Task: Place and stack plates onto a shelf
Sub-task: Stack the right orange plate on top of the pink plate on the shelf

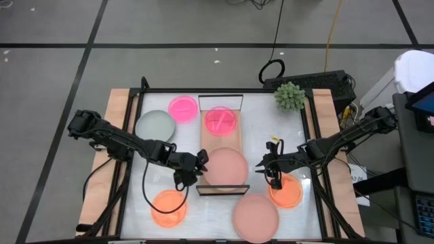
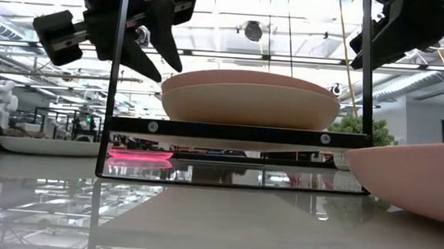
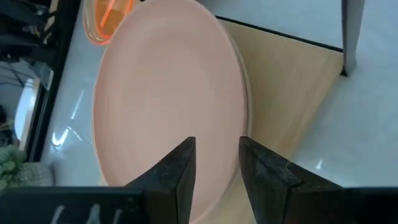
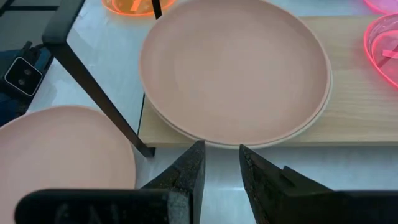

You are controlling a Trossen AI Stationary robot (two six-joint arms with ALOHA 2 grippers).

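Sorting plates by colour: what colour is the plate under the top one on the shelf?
Beige lower plate, under the dusty-pink top plate; low view shows it best.

Two stacked plates (image 1: 226, 166) on the shelf (image 1: 221, 139), between both hands

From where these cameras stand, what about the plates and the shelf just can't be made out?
- How many plates are in the shelf stack: the dusty-pink plate on top covers them from above; the low view shows only two rims.
- Right gripper: covers part of the orange plate from above.
- Left gripper: its own fingers hide whether it touches the stack.
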